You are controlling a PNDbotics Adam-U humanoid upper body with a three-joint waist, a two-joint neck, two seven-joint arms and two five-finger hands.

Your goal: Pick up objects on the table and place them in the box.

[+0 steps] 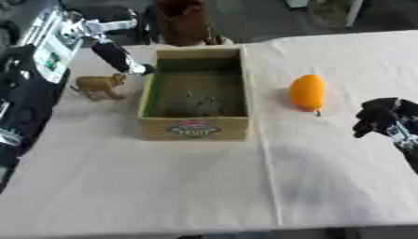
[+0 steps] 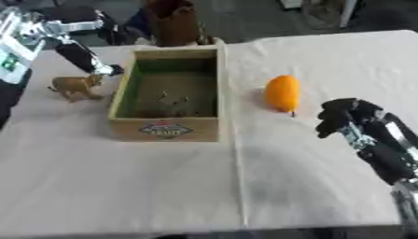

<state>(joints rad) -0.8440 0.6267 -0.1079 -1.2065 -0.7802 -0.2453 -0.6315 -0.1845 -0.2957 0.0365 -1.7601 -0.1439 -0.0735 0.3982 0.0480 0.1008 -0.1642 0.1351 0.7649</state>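
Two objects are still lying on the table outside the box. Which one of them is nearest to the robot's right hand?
The orange fruit, right of the box, is nearest the right hand. The brown toy animal stands on the box's far left side.

Grey object (image 1: 194, 103) inside box (image 1: 193, 128) too blurred.

Matt wooden box (image 1: 194, 128), white cloth-covered table (image 1: 163, 186)

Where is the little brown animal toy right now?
The brown animal toy stands on the table, left of the wooden box, apart from it, just below the left hand.
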